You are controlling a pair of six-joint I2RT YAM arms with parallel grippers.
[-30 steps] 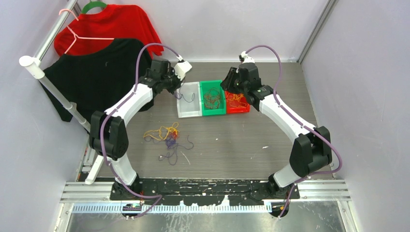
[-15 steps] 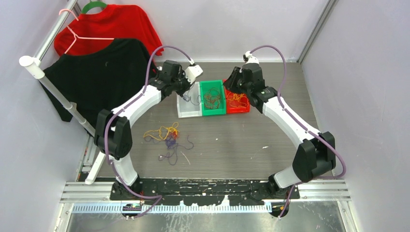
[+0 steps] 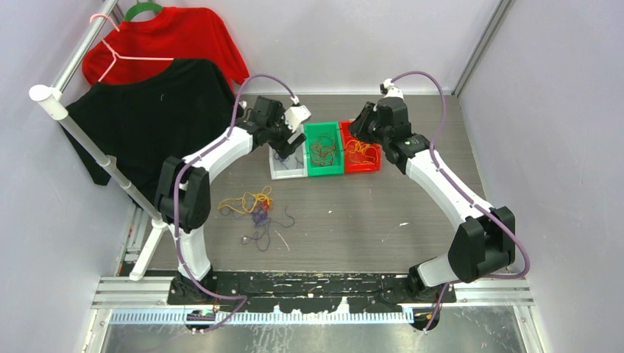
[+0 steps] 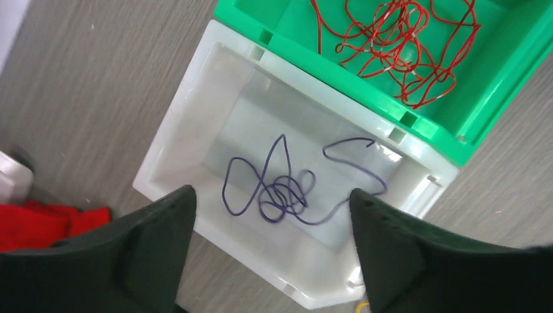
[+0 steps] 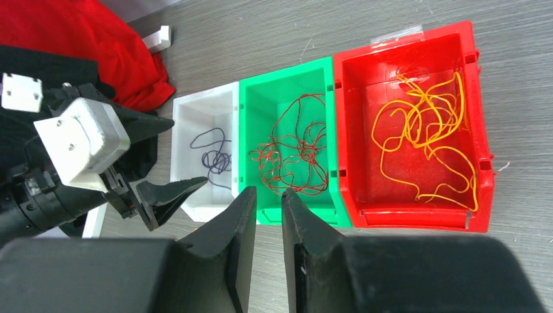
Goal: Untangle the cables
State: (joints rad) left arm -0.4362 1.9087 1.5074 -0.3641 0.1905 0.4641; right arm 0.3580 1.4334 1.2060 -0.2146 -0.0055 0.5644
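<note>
My left claw (image 4: pixel 270 202) hangs spread over the white bin (image 4: pixel 171 163). The purple cable (image 4: pixel 287 189) lies loose inside it, clear of both fingers, so I should lift straight up to avoid snagging it. My right claw (image 5: pixel 267 195) is a slit apart and empty. The orange-and-purple tangle (image 3: pixel 254 207) waits on the tabletop (image 3: pixel 368 220), and I judge one edge strand is the best pinch.

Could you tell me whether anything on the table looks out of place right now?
Yes: a tangled clump of orange and purple cables lies loose on the table, outside the white bin, green bin and red bin, which hold the sorted cables, one colour each.
</note>
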